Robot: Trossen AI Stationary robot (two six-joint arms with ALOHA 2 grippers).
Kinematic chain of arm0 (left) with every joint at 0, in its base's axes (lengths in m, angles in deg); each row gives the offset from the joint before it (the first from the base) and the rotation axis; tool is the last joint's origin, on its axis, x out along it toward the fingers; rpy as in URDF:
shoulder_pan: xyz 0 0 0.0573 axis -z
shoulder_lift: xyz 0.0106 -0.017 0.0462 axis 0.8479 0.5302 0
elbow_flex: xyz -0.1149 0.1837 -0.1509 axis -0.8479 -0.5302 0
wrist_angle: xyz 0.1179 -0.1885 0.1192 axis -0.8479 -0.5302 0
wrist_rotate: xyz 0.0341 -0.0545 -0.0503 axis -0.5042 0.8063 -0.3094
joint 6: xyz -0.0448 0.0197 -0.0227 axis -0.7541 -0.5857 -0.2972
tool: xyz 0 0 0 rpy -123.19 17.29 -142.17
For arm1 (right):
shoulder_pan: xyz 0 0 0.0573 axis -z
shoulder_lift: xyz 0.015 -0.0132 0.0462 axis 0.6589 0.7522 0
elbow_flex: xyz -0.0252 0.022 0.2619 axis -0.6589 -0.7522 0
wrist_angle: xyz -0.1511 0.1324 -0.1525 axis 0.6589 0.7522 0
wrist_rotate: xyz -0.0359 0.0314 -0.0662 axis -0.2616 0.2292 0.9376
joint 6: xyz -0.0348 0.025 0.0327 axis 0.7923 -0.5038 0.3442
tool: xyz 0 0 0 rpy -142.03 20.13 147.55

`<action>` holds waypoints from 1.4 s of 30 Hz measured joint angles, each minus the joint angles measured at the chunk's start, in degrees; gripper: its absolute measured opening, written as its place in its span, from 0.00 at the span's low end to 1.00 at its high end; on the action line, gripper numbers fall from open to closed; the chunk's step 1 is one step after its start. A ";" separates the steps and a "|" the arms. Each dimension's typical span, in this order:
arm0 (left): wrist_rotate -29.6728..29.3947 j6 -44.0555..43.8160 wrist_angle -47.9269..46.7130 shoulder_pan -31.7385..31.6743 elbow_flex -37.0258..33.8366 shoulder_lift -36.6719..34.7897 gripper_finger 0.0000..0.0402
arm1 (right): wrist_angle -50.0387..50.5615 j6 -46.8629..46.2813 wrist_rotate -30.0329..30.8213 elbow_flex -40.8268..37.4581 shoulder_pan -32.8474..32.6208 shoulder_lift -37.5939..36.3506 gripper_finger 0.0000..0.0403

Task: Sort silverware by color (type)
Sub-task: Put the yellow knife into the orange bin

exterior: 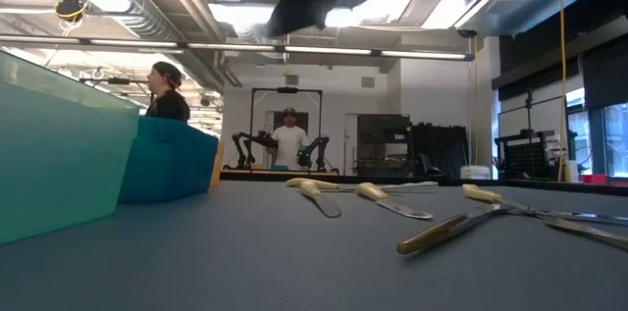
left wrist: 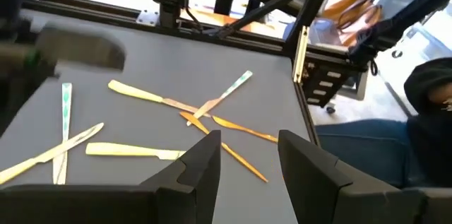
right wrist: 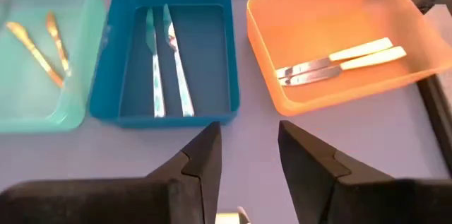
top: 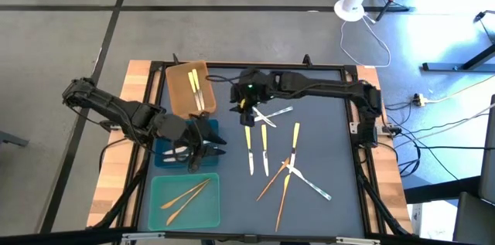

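Sorting is being read as partway done. Leftmost, three trays are being used: two orange-gold pieces (top: 184, 197) in the teal tray (top: 158, 216), two silver ones (right wrist: 167, 60) in the blue tray (right wrist: 169, 114), two yellow-handled knives (top: 195, 89) in the brown tray (top: 178, 100). The left gripper (top: 203, 146) is being held over the blue tray, jaws apart, nothing held. Mid-mat, the right gripper (top: 249, 104) is moving above the loose pile (top: 278, 156), jaws apart and empty, a yellow handle tip (right wrist: 227, 217) just below. No pick is being made; the right gripper is still high up and moving fast.
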 joint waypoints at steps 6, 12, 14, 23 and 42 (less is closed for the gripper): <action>1.99 7.43 1.96 -3.44 0.00 0.00 0.34 | 4.37 0.93 -0.03 0.00 -0.08 -5.92 0.32; 8.48 13.70 5.08 -7.87 0.00 0.00 0.34 | 9.05 1.57 1.04 0.00 -0.13 -12.94 0.32; 9.73 14.59 5.49 -9.51 0.00 0.00 0.34 | 10.58 1.75 1.48 0.00 -0.13 -15.22 0.32; 17.26 14.89 5.98 -18.33 0.00 1.61 0.34 | 19.16 0.40 1.49 -0.67 -0.17 -25.90 0.32; 34.97 21.61 14.82 -33.73 -0.07 13.00 0.34 | -10.16 -16.30 5.87 -54.12 -0.17 -61.83 0.32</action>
